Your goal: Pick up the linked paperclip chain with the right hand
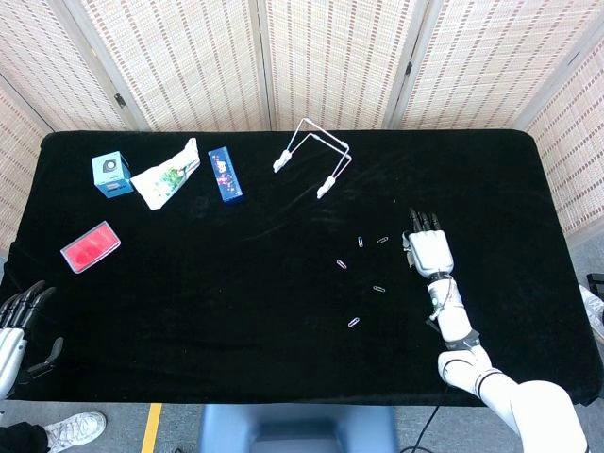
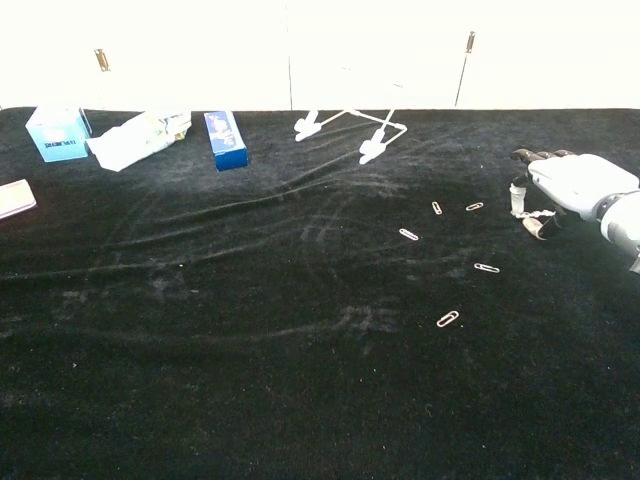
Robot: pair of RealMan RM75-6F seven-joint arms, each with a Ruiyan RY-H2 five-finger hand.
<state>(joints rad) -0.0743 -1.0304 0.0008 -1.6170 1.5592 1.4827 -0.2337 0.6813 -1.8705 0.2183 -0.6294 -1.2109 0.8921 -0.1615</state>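
Observation:
My right hand (image 1: 429,251) lies low over the black table (image 1: 236,274) at the right, fingers curled downward. In the chest view the right hand (image 2: 570,188) has its thumb and a fingertip (image 2: 518,196) drawn close together, and a thin pale strand, the linked paperclip chain (image 2: 534,213), runs between them at cloth level. The hand hides most of the chain in the head view. My left hand (image 1: 15,327) hangs off the table's near left corner, fingers apart and holding nothing.
Several single paperclips (image 1: 378,288) lie scattered left of the right hand. A white wire stand (image 1: 311,156) sits at the back centre. A blue box (image 1: 225,175), a white packet (image 1: 165,176), a cyan box (image 1: 111,175) and a red card (image 1: 90,246) lie at the left.

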